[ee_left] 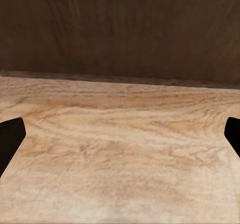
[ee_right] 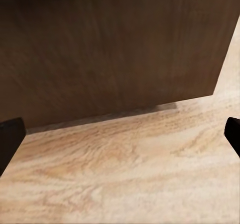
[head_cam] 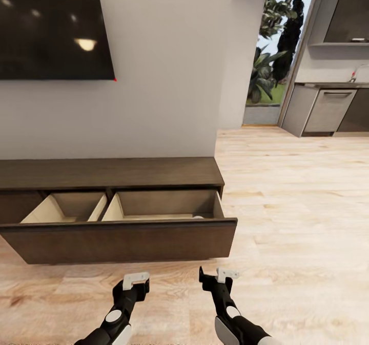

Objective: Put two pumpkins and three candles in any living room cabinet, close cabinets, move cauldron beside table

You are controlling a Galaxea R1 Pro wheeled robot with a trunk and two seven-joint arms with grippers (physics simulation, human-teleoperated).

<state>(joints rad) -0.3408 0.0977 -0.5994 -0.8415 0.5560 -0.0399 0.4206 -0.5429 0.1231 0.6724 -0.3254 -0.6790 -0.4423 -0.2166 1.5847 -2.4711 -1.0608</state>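
A drawer of the cabinet (head_cam: 110,173) stood pulled out before us, so closing seemed the step in hand; next we would push the front (head_cam: 118,240). Left compartment looked bare; right one showed a pale rim, perhaps a candle (head_cam: 198,216). Left gripper (head_cam: 136,280) and right gripper (head_cam: 219,275) hung low with fingers spread, empty.

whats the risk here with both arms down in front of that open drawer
1. The cabinet drawer stands pulled out; its front is close ahead of the left end effector and right end effector, so rolling forward could bump it.
2. A pale round object, possibly a candle, sits at the drawer's right front corner; a hard shove shut could jolt it.
3. Pushing with one arm may close the wide drawer crookedly.
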